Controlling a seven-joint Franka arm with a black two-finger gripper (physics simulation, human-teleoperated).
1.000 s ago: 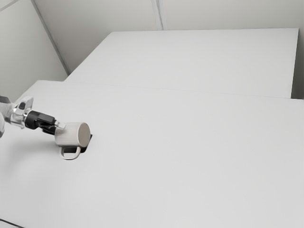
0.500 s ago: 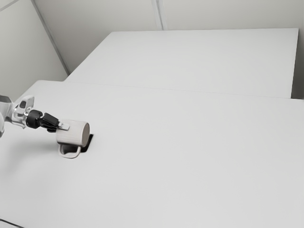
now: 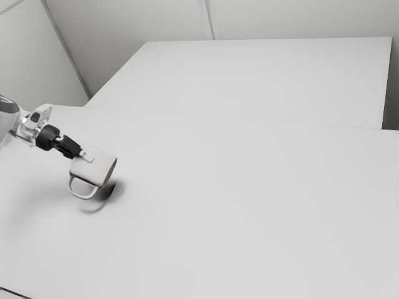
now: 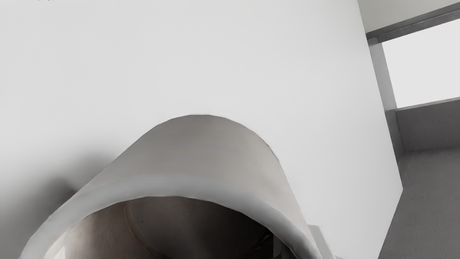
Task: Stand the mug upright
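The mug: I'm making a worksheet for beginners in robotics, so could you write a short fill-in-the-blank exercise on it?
1. The gripper holds exactly ____ mug above the table.
2. The mug's handle hangs on its lower, not its ____, side.
3. The end of the mug nearer the gripper is the ____ one, not the closed one.
4. In the exterior view, the mug's base points down and toward that view's ____.

Missing words: one; upper; open; right.

White table (image 3: 249, 218) spans most of frame; blurry dark shadow (image 3: 107, 192) falls on it at left, thin dark line (image 3: 15, 293) at lower left.
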